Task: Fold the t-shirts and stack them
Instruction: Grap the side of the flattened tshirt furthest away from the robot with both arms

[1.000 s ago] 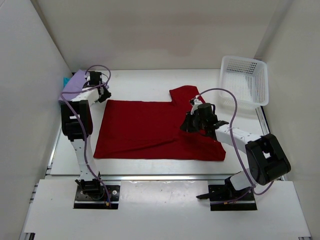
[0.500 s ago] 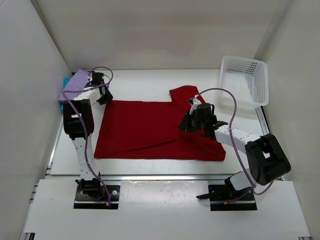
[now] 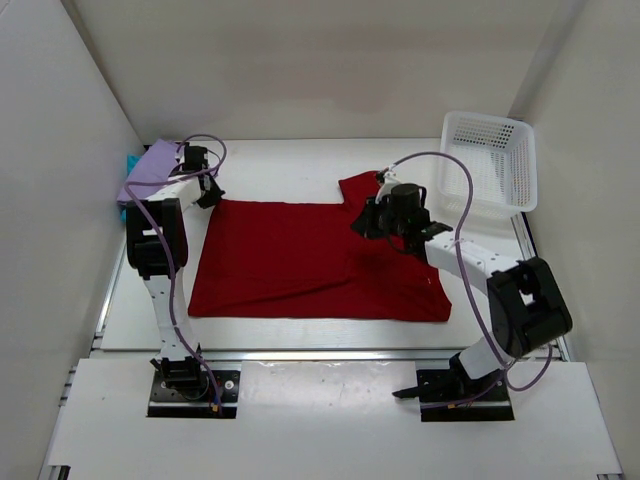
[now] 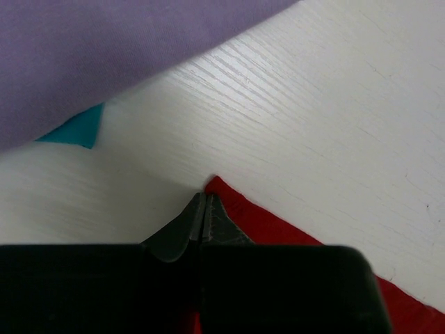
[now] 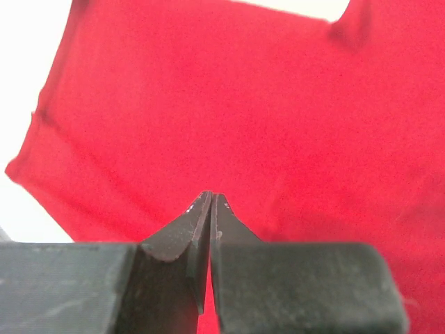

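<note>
The deep red t-shirt [image 3: 300,260] lies spread flat across the middle of the table. My left gripper [image 3: 208,196] sits at its far left corner, jaws shut, with red cloth [image 4: 278,229] pinched between them [image 4: 206,197] and the corner tip poking out. My right gripper [image 3: 368,224] hovers over the shirt near its far right sleeve; its jaws [image 5: 211,195] are shut, with only flat red cloth [image 5: 208,104] below them. The lavender t-shirt [image 3: 152,165] [image 4: 104,56] lies folded at the far left on top of the teal t-shirt [image 3: 130,160] [image 4: 76,129], of which only an edge shows.
A white lattice basket [image 3: 490,160] stands at the far right. White walls enclose the table [image 3: 280,165] on the left, back and right. A strip of bare white tabletop [image 4: 313,125] separates the folded pile from the red shirt's corner.
My left gripper has shut on the red shirt's far left corner. My right gripper moved away from me and slightly left, over the sleeve area.
</note>
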Action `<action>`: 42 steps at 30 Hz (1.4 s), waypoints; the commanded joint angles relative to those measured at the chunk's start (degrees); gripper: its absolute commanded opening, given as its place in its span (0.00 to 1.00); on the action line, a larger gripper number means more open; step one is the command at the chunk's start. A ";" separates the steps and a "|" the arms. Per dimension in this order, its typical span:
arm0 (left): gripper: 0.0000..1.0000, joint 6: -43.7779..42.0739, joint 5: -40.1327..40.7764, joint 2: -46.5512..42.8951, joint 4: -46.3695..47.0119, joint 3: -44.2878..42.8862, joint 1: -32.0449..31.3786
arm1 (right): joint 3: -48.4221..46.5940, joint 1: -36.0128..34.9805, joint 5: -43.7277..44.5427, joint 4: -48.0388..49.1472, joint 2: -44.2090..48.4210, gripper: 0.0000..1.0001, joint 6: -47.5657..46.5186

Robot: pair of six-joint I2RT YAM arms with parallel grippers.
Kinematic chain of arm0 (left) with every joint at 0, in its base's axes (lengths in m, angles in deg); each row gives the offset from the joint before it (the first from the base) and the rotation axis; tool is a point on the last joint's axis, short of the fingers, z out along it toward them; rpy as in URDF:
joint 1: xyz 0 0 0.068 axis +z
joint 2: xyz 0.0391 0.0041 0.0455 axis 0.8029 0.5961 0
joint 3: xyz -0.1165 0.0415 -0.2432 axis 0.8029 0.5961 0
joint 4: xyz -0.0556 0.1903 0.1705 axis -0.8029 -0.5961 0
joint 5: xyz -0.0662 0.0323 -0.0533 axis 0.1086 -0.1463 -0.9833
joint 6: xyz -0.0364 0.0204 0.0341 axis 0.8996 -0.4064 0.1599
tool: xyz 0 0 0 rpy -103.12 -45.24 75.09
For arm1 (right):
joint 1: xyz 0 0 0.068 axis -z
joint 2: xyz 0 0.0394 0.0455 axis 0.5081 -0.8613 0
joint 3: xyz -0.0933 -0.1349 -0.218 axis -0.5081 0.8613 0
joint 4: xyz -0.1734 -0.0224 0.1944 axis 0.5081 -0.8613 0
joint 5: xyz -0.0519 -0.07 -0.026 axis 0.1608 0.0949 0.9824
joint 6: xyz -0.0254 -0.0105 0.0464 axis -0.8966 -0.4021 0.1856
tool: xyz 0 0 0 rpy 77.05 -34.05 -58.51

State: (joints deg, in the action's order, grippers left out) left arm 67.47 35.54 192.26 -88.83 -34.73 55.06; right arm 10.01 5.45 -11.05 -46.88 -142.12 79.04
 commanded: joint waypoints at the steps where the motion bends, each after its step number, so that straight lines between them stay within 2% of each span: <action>1: 0.08 0.62 -1.22 -3.26 2.26 1.43 0.19 | -4.88 2.83 5.36 4.35 -5.80 0.04 -0.27; 5: 0.00 0.71 -0.88 -5.63 2.71 2.40 0.11 | -12.00 5.65 7.30 3.74 -14.77 0.14 -1.23; 10: 0.00 1.94 -1.58 -9.32 5.61 5.22 0.02 | -28.32 10.65 13.62 -4.94 -25.94 0.28 -5.09; 14: 0.00 2.73 -1.93 -10.38 6.31 6.01 -0.51 | -35.55 12.94 15.47 -6.37 -32.53 0.31 -6.76; 18: 0.00 4.58 -3.86 -12.04 8.41 8.29 -0.16 | -47.41 13.56 21.36 -14.78 -40.43 0.32 -9.75; 20: 0.00 4.58 -4.65 -11.79 8.51 8.82 0.02 | -57.92 14.44 21.80 -20.13 -45.28 0.33 -10.98; 24: 0.00 5.11 -4.92 -11.17 8.77 8.39 0.02 | -72.37 14.62 20.58 -29.98 -55.55 0.37 -13.00; 27: 0.00 5.02 -5.01 -10.38 8.69 7.77 -0.24 | -90.52 14.80 19.96 -39.20 -65.28 0.38 -13.10; 29: 0.00 5.11 -5.36 -10.20 8.77 7.68 -0.07 | -96.53 15.15 19.35 -43.89 -67.70 0.38 -12.23; 32: 0.00 5.02 -5.45 -9.77 8.86 7.42 -0.51 | -90.95 15.24 18.82 -41.62 -64.64 0.37 -11.60; 36: 0.00 4.85 -5.45 -9.94 8.95 7.77 0.10 | -94.97 14.45 20.31 -45.30 -65.42 0.36 -12.22; 42: 0.00 5.28 -5.45 -10.64 9.12 8.29 -0.33 | -94.45 14.27 19.79 -48.12 -64.10 0.42 -12.48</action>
State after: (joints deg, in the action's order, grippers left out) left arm 72.41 30.80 184.45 -81.16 -26.34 55.02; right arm -82.66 20.05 8.64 -91.69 -208.94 66.97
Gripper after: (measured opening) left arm 0.022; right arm 0.414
